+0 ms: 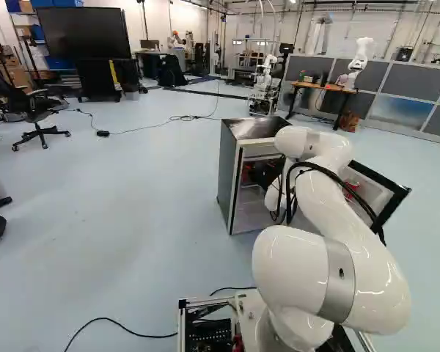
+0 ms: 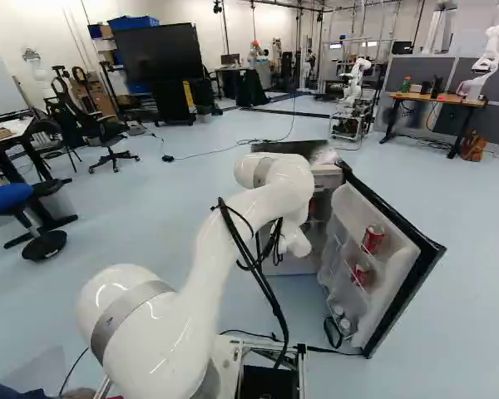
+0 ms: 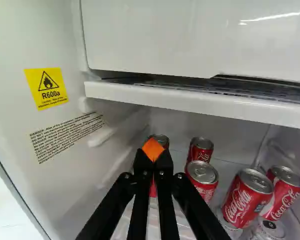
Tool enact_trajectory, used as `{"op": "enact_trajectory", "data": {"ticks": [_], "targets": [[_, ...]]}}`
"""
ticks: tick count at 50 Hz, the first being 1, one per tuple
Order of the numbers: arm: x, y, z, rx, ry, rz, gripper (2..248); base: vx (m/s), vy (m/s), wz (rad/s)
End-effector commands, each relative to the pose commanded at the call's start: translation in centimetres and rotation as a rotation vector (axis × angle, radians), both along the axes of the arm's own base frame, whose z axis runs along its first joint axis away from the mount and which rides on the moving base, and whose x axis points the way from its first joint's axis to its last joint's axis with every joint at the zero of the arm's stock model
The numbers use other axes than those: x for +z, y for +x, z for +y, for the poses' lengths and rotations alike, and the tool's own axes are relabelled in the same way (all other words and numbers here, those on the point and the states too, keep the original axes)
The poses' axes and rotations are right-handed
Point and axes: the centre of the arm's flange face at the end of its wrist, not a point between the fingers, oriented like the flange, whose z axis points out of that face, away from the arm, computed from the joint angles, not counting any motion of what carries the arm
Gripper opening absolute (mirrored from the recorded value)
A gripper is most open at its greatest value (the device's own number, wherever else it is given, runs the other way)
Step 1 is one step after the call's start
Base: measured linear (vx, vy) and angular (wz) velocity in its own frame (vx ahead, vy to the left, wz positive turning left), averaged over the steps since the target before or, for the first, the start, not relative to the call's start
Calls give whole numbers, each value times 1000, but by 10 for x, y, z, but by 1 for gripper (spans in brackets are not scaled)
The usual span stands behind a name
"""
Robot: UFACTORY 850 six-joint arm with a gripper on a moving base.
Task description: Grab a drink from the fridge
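I have my fingers [image 3: 165,162] clenched together just before a can [image 3: 161,139] in the fridge [image 1: 229,176]. More cans [image 3: 202,175] stand beside it and in the open door [image 2: 343,218]. Around lies pale blue floor [image 1: 132,198]; beyond, a screen [image 1: 84,33] and a desk [image 1: 323,86].

Red-and-white cans [image 3: 241,201]

Base views share fridge [image 1: 229,176] — wrist view peers in.

Glossy white rounded arm [image 1: 359,242], grey band [image 1: 339,282], black cables [image 1: 330,173]
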Motion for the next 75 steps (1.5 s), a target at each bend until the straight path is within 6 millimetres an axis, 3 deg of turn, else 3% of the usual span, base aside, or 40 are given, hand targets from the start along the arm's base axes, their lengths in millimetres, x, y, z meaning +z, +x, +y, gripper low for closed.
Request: {"op": "enact_trajectory", "data": {"ticks": [29,30,34,35,39,40,44,45,50,51,55,56,60,61,75], "targets": [[8,-36,-15,-49,27,50,23,0,0,0],[8,-38,-15,-51,28,52,38,0,0,0],[9,-41,-16,-54,31,57,38,0,0,0],[9,-42,-16,-55,32,57,70,0,0,0],[9,-43,-16,-56,33,59,70,0,0,0],[9,-43,-16,-56,33,59,104,0,0,0],[10,-43,-16,-57,33,60,104,0,0,0],[10,-43,-16,-57,33,60,140,0,0,0],[10,-43,-16,-57,33,60,140,0,0,0],[10,-43,-16,-57,33,60,177,0,0,0],[10,-43,-16,-57,33,60,177,0,0,0],[10,-43,-16,-57,33,60,214,0,0,0],[10,-43,-16,-57,33,60,214,0,0,0],[10,-43,-16,-57,33,60,246,0,0,0],[4,-44,-19,-68,35,61,247,0,0,0]]}}
